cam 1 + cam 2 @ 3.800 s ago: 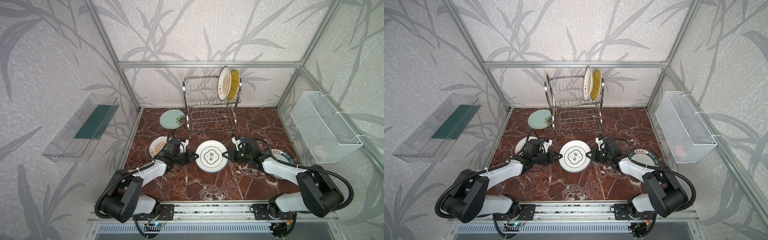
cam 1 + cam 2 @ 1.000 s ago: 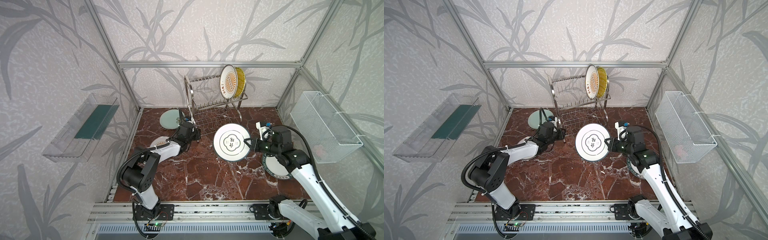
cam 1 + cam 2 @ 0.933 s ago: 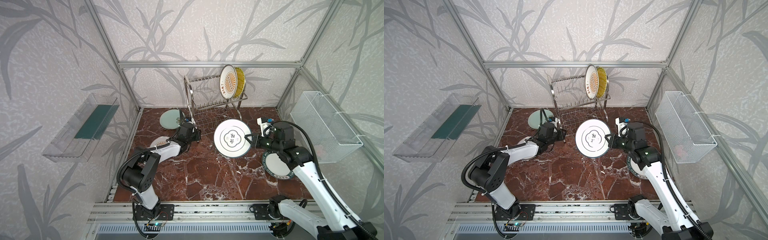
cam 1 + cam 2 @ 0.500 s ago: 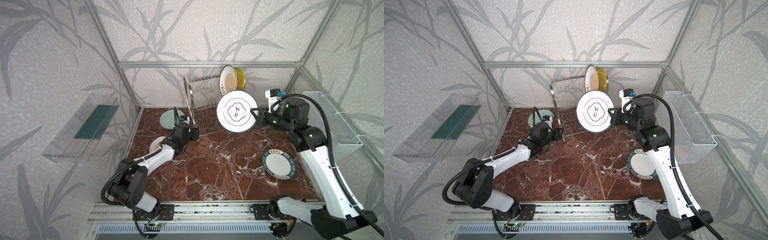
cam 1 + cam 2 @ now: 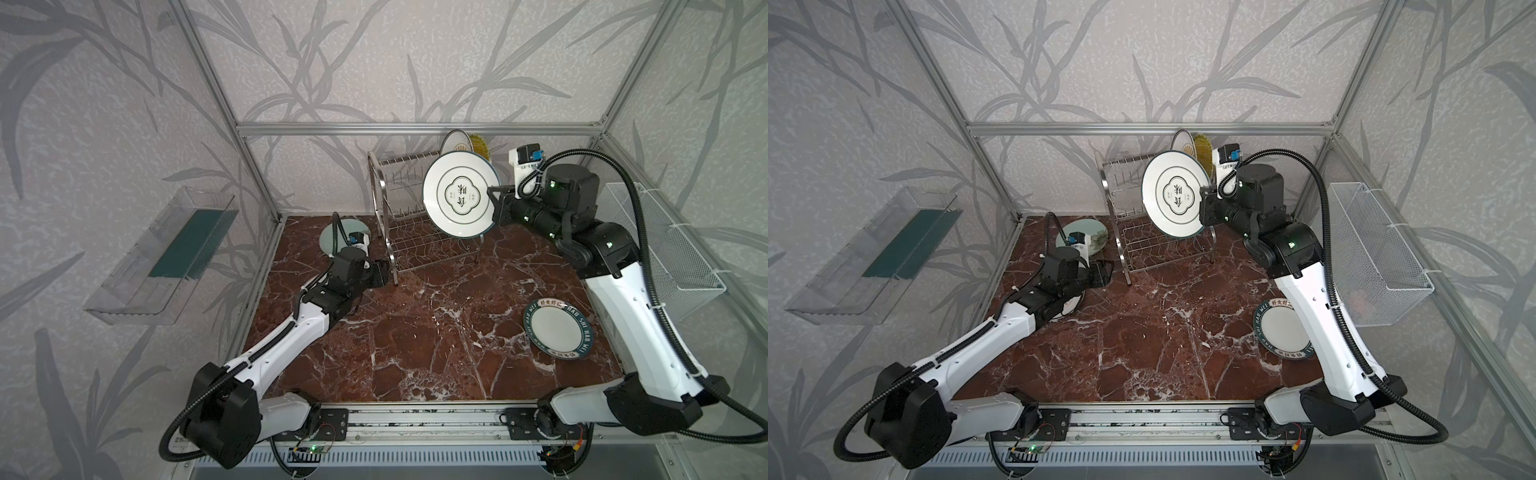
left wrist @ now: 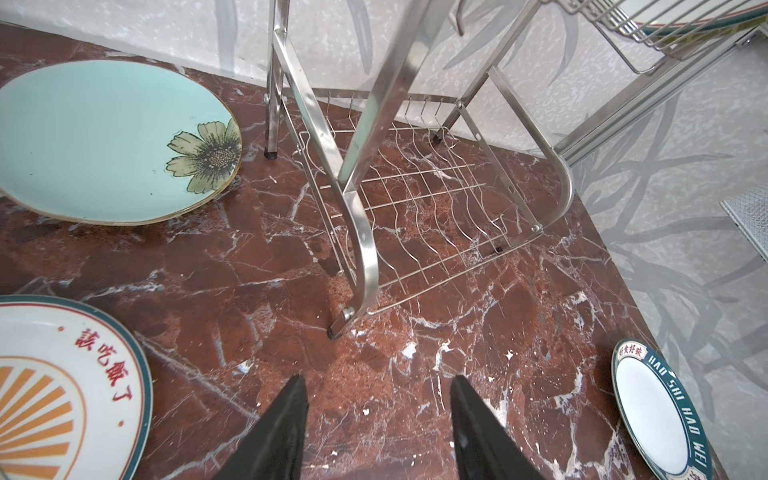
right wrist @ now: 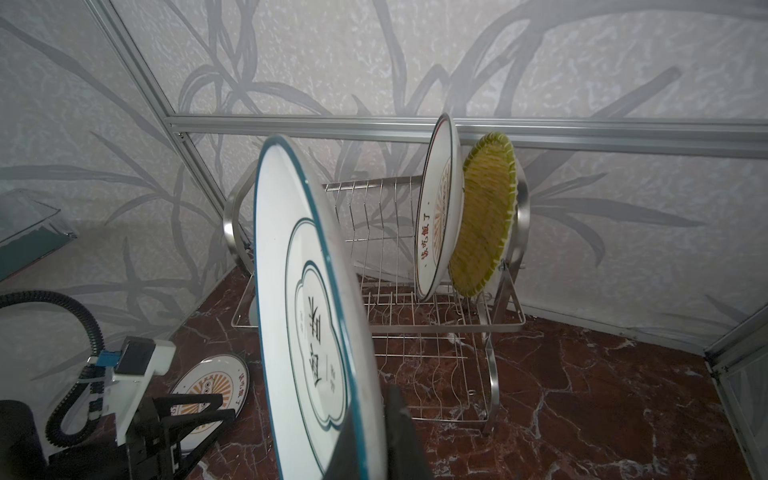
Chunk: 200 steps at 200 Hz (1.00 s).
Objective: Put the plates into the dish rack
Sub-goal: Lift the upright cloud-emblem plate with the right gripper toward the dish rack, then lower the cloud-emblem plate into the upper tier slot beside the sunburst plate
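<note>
My right gripper (image 5: pixel 494 203) (image 7: pixel 374 399) is shut on the rim of the white quatrefoil plate (image 5: pixel 459 194) (image 5: pixel 1177 195) (image 7: pixel 307 311). It holds the plate on edge in the air, in front of the dish rack's (image 5: pixel 380 195) (image 7: pixel 399 232) upper tier. A sunburst plate (image 7: pixel 438 216) and the yellow ribbed plate (image 7: pixel 484 220) stand in that tier's right end. My left gripper (image 5: pixel 388 272) (image 6: pixel 376 378) is open and empty, low by the rack's front left leg. The mint plate (image 6: pixel 95 141), another sunburst plate (image 6: pixel 50 395) and the teal-rimmed plate (image 5: pixel 557 328) lie flat on the table.
A white mesh basket (image 5: pixel 660 245) hangs on the right wall and a clear plastic tray (image 5: pixel 166 253) on the left wall. The rack's lower tier (image 6: pixel 415 208) holds nothing. My left arm (image 5: pixel 984 332) covers part of the sunburst plate on the table.
My right arm has lifted the quatrefoil plate up and back, towards the rack's upper tier. My left gripper's jaws have spread wider beside the rack's leg.
</note>
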Available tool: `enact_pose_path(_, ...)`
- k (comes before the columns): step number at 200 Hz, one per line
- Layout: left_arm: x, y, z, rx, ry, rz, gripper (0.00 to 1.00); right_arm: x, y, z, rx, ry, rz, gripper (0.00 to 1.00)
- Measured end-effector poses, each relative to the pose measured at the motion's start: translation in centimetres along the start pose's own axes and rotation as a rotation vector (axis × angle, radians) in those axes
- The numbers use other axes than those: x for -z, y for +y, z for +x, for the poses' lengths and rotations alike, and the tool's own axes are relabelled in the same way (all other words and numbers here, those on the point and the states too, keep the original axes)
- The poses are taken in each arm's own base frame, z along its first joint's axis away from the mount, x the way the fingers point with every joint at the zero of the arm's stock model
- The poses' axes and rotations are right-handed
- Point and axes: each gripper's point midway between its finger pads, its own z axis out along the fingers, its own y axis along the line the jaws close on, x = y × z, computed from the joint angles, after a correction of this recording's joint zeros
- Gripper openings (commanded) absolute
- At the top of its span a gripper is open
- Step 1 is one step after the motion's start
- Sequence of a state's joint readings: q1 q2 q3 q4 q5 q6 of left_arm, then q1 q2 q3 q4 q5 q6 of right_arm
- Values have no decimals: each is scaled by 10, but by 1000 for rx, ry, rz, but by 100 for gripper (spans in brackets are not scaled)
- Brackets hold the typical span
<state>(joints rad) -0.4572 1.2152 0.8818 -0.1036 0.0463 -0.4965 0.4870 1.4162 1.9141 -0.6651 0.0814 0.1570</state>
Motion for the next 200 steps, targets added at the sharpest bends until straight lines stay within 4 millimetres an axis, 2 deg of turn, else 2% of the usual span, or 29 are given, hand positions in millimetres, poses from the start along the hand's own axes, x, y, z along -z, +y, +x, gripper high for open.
enact_pose_path(34, 30, -3, -9, 0, -31, 12, 55, -6, 9, -11, 56, -31, 69, 0)
enact_pose_path(75, 55, -3, -19, -10, -72, 7, 55, -22, 11, -19, 82, -47, 144, 0)
enact_pose_path(103, 62, 2, -16, -16, -65, -17, 55, -35, 9, -19, 111, -45, 202, 0)
enact_pose_path(134, 68, 4, -13, -23, -56, -26, 55, -48, 10, -27, 134, -61, 253, 0)
enact_pose_path(200, 74, 10, -10, -31, -53, -47, 55, -91, 20, -44, 168, -104, 340, 0)
